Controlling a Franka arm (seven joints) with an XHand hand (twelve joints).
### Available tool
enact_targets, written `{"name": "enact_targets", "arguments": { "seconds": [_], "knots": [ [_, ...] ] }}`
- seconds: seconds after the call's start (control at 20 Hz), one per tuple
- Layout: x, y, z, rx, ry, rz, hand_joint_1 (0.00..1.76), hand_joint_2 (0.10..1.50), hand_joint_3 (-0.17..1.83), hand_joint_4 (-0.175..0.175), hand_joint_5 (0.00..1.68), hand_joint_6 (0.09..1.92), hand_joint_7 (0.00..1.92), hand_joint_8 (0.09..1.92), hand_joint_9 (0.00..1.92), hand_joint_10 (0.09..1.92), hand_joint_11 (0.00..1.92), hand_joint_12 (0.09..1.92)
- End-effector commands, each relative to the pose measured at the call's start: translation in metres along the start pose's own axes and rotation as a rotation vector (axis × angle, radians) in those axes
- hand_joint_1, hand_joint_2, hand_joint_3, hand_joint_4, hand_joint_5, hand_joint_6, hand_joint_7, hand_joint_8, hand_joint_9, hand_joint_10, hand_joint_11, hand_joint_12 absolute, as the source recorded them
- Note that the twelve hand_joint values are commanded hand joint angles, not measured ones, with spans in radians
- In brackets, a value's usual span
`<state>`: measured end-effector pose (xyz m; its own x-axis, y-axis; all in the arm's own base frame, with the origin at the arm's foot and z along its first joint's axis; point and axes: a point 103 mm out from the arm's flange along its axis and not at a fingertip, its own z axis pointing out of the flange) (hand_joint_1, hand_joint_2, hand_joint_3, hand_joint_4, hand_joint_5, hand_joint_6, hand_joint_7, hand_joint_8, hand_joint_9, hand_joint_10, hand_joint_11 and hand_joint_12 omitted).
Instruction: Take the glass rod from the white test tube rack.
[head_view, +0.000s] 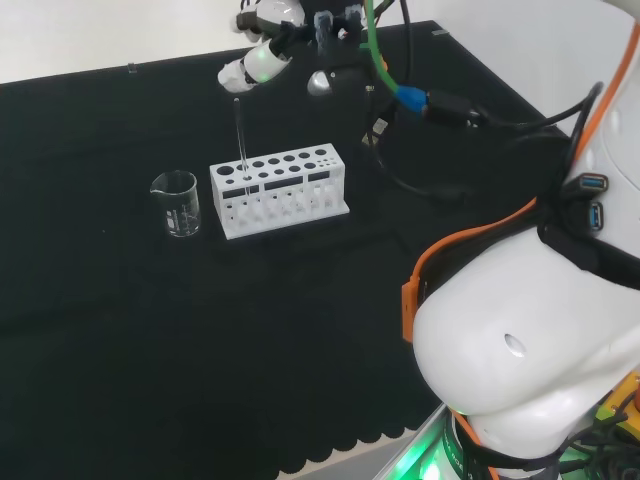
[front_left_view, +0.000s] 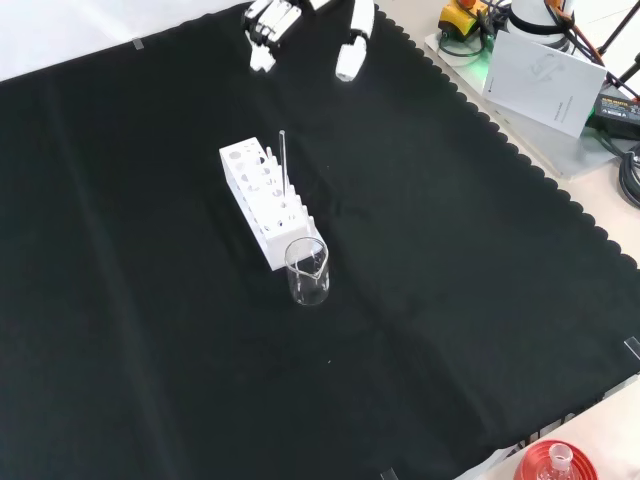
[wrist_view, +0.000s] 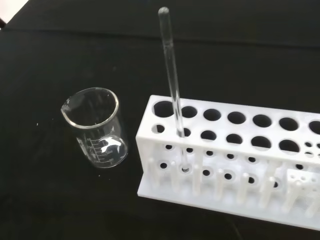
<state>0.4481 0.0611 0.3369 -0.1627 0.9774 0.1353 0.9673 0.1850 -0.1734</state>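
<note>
A white test tube rack (head_view: 281, 191) (front_left_view: 263, 196) (wrist_view: 227, 150) stands on the black cloth. A thin clear glass rod (head_view: 241, 145) (front_left_view: 285, 163) (wrist_view: 173, 90) stands upright in a hole near the rack's beaker end. The hand (head_view: 262, 60) (front_left_view: 270, 20) hovers above and beyond the rod's upper end in the head view, apart from it. In the front view its fingers and thumb (front_left_view: 352, 50) are spread and straight, holding nothing.
A small clear glass beaker (head_view: 177, 203) (front_left_view: 308, 271) (wrist_view: 98, 128) stands just beside the rack's end, close to the rod. A white booklet (front_left_view: 545, 70) lies off the cloth, and a red ribbed stand (front_left_view: 553, 466) with a flask sits at the bench corner.
</note>
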Motion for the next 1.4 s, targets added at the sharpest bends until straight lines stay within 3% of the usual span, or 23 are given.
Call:
{"name": "enact_targets", "arguments": {
  "seconds": [0.05, 0.7, 1.4],
  "knots": [
    [0.001, 0.017, 0.015, 0.016, 0.03, -0.034, 0.55, 0.86, 0.24, -0.034, 0.24, 0.09, 0.18, 0.67, 0.27, 0.86, 0.04, 1.45],
    [-0.004, 0.039, 0.045, 0.064, 0.087, -0.063, 0.56, 0.85, 0.26, -0.045, 0.29, 0.09, 0.23, 0.7, 0.3, 0.86, 0.06, 1.44],
    [-0.02, 0.07, 0.075, 0.112, 0.121, -0.06, 0.57, 0.84, 0.29, -0.058, 0.33, 0.09, 0.27, 0.71, 0.34, 0.85, 0.11, 1.44]
  ]
}}
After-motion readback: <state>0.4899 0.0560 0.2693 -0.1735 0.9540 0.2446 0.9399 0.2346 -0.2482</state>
